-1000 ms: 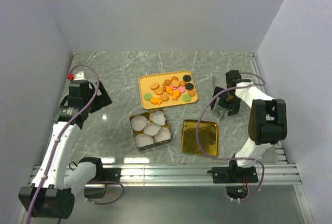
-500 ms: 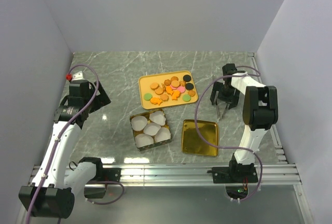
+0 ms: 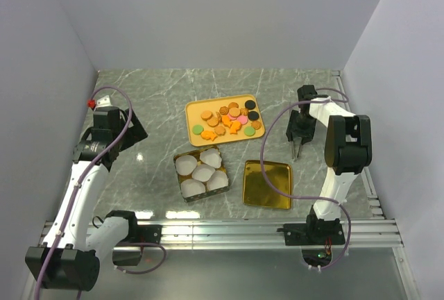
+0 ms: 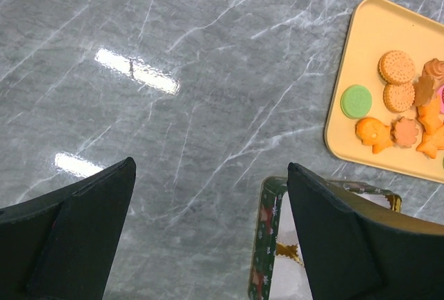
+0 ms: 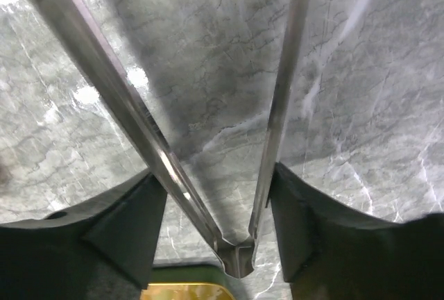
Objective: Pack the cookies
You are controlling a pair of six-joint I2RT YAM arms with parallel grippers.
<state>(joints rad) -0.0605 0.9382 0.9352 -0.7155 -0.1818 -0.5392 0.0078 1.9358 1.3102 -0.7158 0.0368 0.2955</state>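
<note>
Right claw (image 5: 211, 175) grasps slender steel tongs (image 5: 142, 133). Left claw (image 4: 209, 168) released; small orange, green and pink cookies (image 4: 399, 95) lie ahead-right of it.

Cookies (image 3: 227, 121) are lying flat in a loose bunch on the yellow tray (image 3: 196, 108), back middle of the table (image 3: 159, 98). Mostly orange and tan rounds plus fish shapes, two green, some pink, two black ones at the right end.

Grey marble table (image 3: 152, 92) with orange tray (image 3: 198, 111), tin (image 4: 261, 244) of white paper cups (image 3: 206, 173), gold lid (image 3: 267, 183), steel tongs (image 5: 105, 81).
</note>
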